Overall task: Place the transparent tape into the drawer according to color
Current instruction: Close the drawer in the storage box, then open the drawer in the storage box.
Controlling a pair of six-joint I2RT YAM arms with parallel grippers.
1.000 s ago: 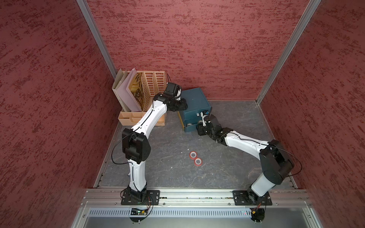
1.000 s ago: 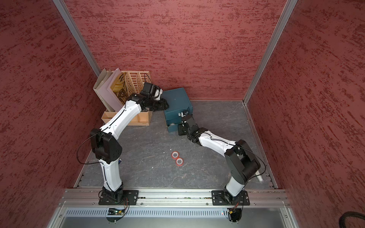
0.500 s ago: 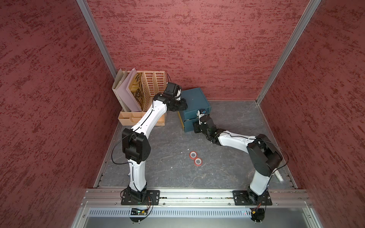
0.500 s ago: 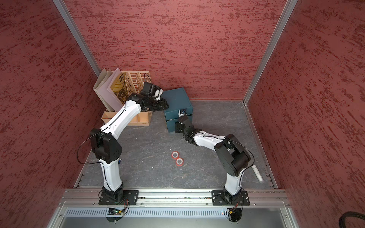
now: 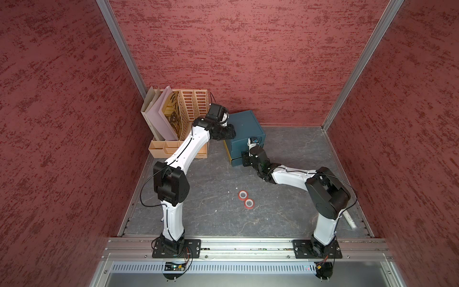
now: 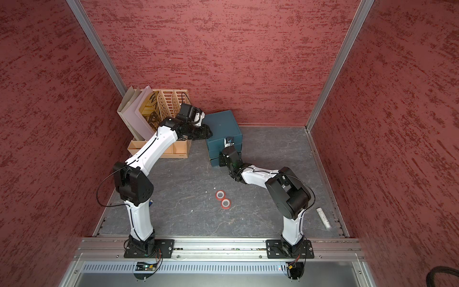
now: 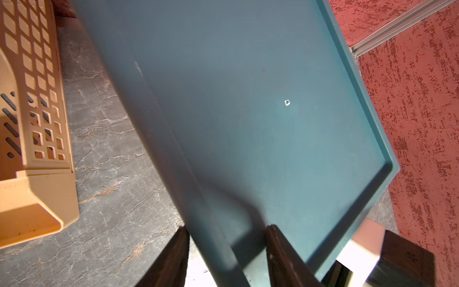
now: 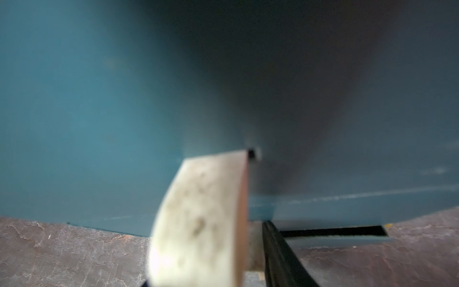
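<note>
Two red rolls of transparent tape [image 5: 243,194] [image 5: 249,203] lie side by side on the grey floor, also visible in the other top view [image 6: 220,194] [image 6: 225,203]. The teal drawer cabinet [image 5: 244,124] [image 6: 222,123] stands at the back. My left gripper [image 5: 229,133] [image 7: 228,227] is open, its jaws astride the cabinet's top left edge [image 7: 248,99]. My right gripper [image 5: 244,159] [image 8: 257,198] is low against the drawer fronts [image 8: 99,99]. Its fingers stand a narrow gap apart with nothing between them. Both grippers are far from the tape.
A beige file rack with folders [image 5: 178,116] [image 7: 37,124] stands just left of the cabinet. A white tube [image 5: 350,221] [image 6: 323,218] lies by the right front rail. Red walls close in the cell on three sides.
My right gripper moved in toward the cabinet front, and the middle drawer, which stood out, slid back in. The right elbow swung left. The left arm and the tape stayed put.
</note>
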